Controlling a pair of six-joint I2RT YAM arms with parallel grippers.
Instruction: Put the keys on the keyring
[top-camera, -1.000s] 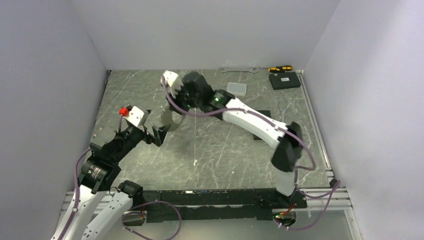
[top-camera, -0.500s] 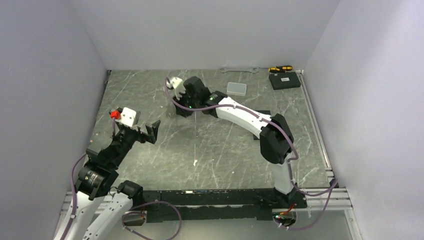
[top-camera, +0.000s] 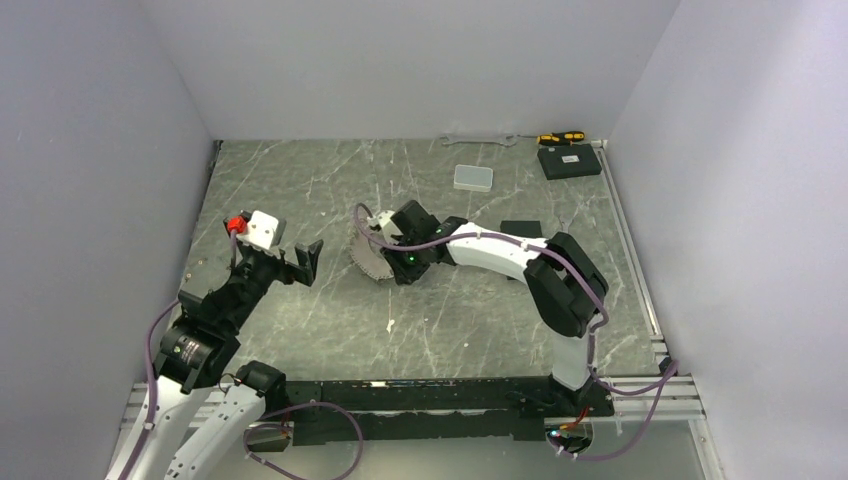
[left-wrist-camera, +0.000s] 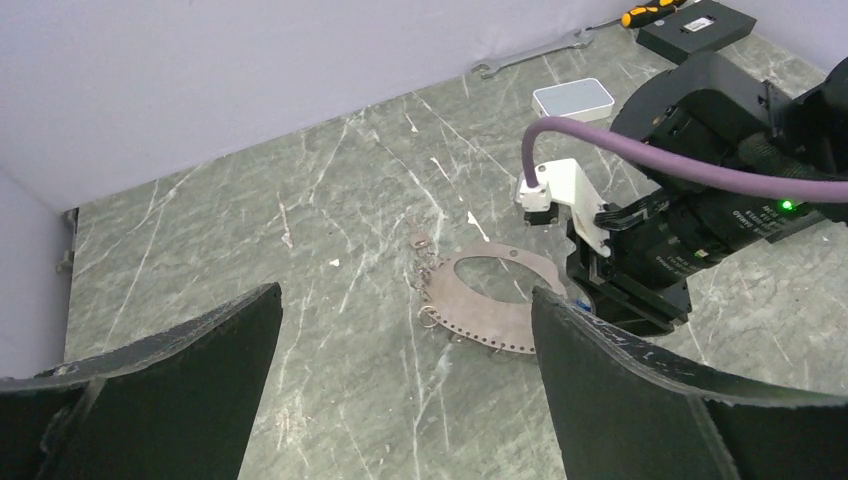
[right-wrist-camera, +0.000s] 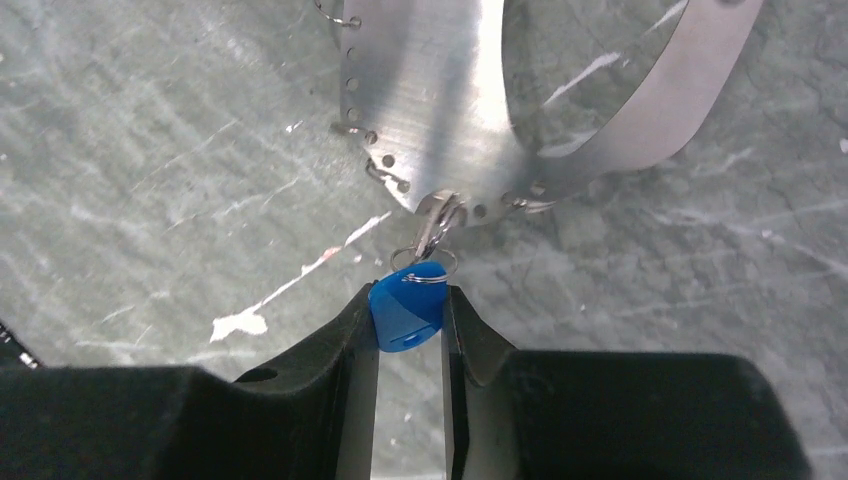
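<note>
The keyring (right-wrist-camera: 430, 110) is a flat silvery oval band with holes along its edge, lying on the marble table (top-camera: 450, 310). A blue-headed key (right-wrist-camera: 405, 315) hangs from its edge by a small clasp and split ring. My right gripper (right-wrist-camera: 408, 295) is shut on that blue head, low over the table just right of the keyring (top-camera: 366, 256). My left gripper (left-wrist-camera: 405, 293) is open and holds nothing, a little left of the keyring (left-wrist-camera: 480, 310). A small pale metal piece (left-wrist-camera: 419, 240) lies by the ring's far edge; I cannot tell if it is the plain key.
At the back are a clear box (top-camera: 473, 178), a long wrench (top-camera: 480, 140), a yellow-handled screwdriver (top-camera: 560, 137) and a black box (top-camera: 569, 161). A flat black piece (top-camera: 520, 229) lies behind the right forearm. Grey walls close in three sides.
My right arm swung from the back of the table toward the middle and came down, bringing the keyring onto the surface. My left gripper drew back slightly to the left.
</note>
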